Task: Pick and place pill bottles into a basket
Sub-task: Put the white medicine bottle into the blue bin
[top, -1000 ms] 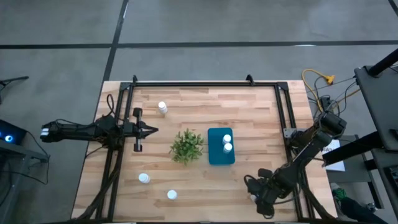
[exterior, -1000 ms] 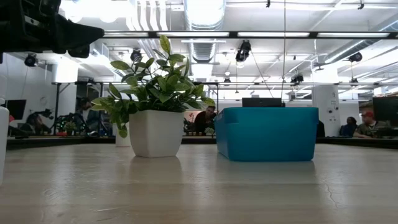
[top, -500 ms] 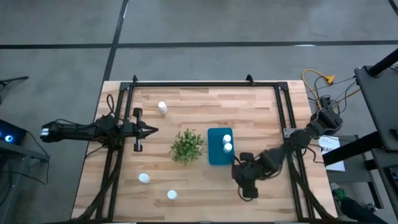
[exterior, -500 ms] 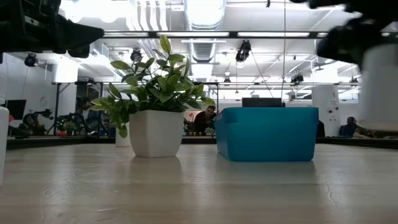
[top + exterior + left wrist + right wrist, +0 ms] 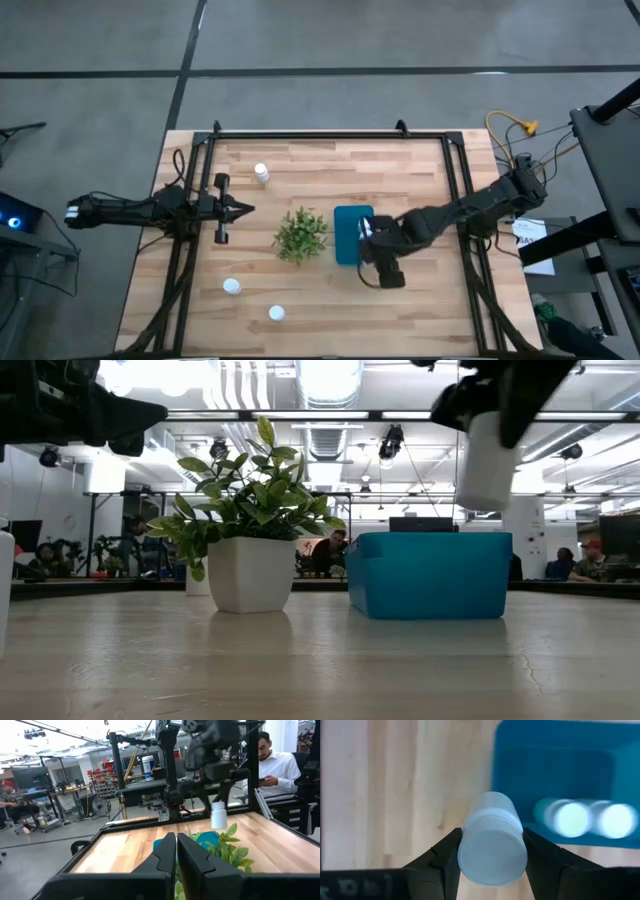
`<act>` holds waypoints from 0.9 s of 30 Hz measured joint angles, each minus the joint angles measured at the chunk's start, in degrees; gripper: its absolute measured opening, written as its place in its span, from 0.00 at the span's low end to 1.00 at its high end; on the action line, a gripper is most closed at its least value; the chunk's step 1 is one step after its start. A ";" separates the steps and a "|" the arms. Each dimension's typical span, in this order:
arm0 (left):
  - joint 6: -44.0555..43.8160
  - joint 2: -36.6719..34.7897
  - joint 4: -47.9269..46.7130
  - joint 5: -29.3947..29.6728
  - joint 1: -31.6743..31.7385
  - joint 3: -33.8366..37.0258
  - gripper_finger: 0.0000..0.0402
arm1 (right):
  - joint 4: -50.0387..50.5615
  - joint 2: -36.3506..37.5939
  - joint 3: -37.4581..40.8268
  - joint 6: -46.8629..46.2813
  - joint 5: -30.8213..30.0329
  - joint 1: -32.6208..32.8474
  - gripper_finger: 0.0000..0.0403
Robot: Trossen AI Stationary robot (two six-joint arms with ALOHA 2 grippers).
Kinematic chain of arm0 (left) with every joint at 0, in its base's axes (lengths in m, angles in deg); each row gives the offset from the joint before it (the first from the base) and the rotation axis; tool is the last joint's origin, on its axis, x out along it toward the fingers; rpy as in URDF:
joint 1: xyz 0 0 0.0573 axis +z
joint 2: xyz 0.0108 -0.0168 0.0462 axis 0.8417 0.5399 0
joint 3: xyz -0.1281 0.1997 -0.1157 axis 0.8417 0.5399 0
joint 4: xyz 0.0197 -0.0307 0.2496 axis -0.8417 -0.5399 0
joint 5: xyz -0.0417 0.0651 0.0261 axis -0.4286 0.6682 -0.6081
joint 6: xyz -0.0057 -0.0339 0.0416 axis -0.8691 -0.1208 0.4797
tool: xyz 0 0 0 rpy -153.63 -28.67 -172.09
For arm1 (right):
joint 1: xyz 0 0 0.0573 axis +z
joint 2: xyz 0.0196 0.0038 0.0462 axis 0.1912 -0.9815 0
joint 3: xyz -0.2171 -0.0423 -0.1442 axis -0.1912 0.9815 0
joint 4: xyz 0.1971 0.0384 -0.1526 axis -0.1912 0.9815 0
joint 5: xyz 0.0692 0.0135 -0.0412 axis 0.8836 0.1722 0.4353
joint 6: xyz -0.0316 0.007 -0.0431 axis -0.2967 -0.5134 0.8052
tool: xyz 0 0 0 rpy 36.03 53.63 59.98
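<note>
In the high view the right gripper (image 5: 372,243) covers part of the basket (image 5: 347,236). In the low view, left edge, one pill bottle (image 5: 5,588) is cut off.

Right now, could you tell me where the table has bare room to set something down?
The back right corner of the table is bare, as is the front strip right of the bottle. The middle is crowded: plant, basket, and the right gripper holding a bottle above the basket's edge.
</note>
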 joint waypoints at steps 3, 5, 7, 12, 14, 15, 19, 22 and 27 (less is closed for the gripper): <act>0.00 0.00 0.00 0.00 0.00 0.00 0.00 | 0.20 0.00 -0.96 3.14 0.02 -2.45 0.40; 0.00 0.00 0.00 0.00 0.01 0.00 0.00 | 1.02 0.00 -1.14 4.34 0.20 -3.86 0.40; 0.00 0.00 0.00 -0.02 -0.01 0.00 0.00 | 1.38 -0.02 -0.64 5.36 0.45 -5.09 0.40; 0.22 0.00 0.00 0.00 0.02 0.00 0.00 | 1.50 -1.50 1.52 8.32 1.97 -6.71 0.40; 0.39 0.00 0.02 0.00 0.02 0.00 0.00 | 1.38 -2.29 1.53 9.53 2.23 -6.91 0.40; 0.39 0.00 0.02 0.00 0.01 0.00 0.00 | 1.29 -2.63 1.54 10.23 2.21 -6.97 0.40; 0.40 0.00 0.02 0.00 0.01 0.00 0.00 | 0.94 -4.37 1.55 12.55 2.16 -7.11 0.40; 0.44 0.00 0.03 0.00 0.00 0.00 0.00 | 0.87 -5.90 1.59 13.79 2.16 -7.28 0.40; 0.44 0.00 0.41 0.00 0.02 0.00 0.00 | 0.65 -8.53 1.62 16.76 2.08 -7.40 0.40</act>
